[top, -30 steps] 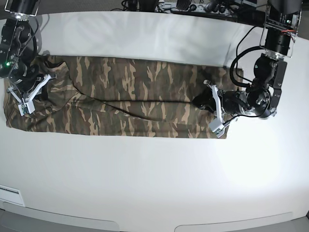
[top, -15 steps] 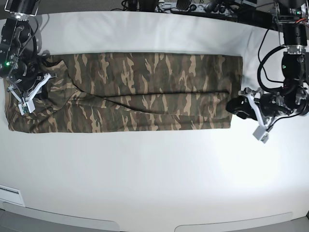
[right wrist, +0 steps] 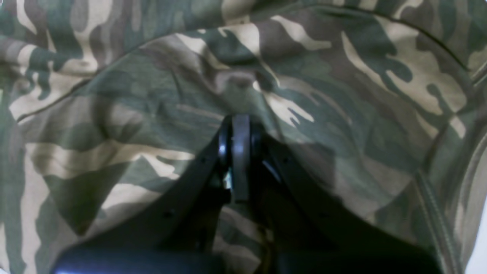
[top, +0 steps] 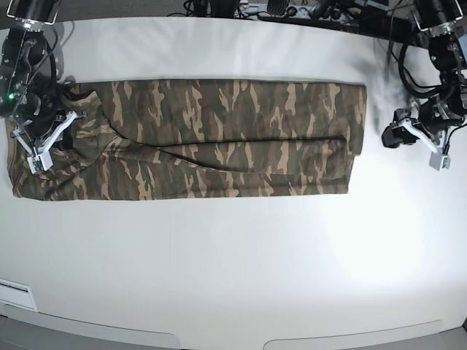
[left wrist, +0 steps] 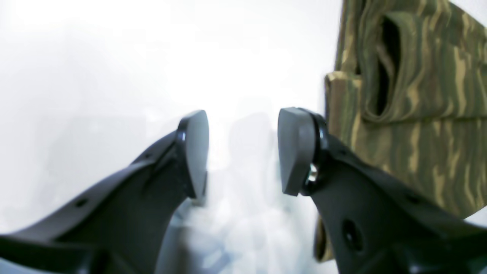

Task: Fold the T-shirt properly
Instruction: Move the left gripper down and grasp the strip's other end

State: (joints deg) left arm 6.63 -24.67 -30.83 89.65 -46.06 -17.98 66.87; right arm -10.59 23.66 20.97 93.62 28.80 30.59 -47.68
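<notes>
T-shirt (top: 219, 138): camouflage cloth lying as one long flat band across the far half of the surface, hem end toward the left arm's side, sleeve and collar end under the right arm.
Fold state: judged as lengthwise folds made; layered edges show at the hem end in the left wrist view. Crosswise folds into a compact packet look not yet made.
Creases: a diagonal ridge runs along the band's middle; the near edge lies fairly straight.
Right gripper (right wrist: 236, 152): jaws pressed together, pinching a tuck of the T-shirt at its end.
Left gripper (left wrist: 243, 152): jaws part open, nothing between them, over bare surface just beside the hem end.
Surface (top: 233, 270): white, broad bare area nearer the camera, a narrower strip beyond the cloth.
Edges: cables and equipment (top: 292, 11) crowd the far rim.
</notes>
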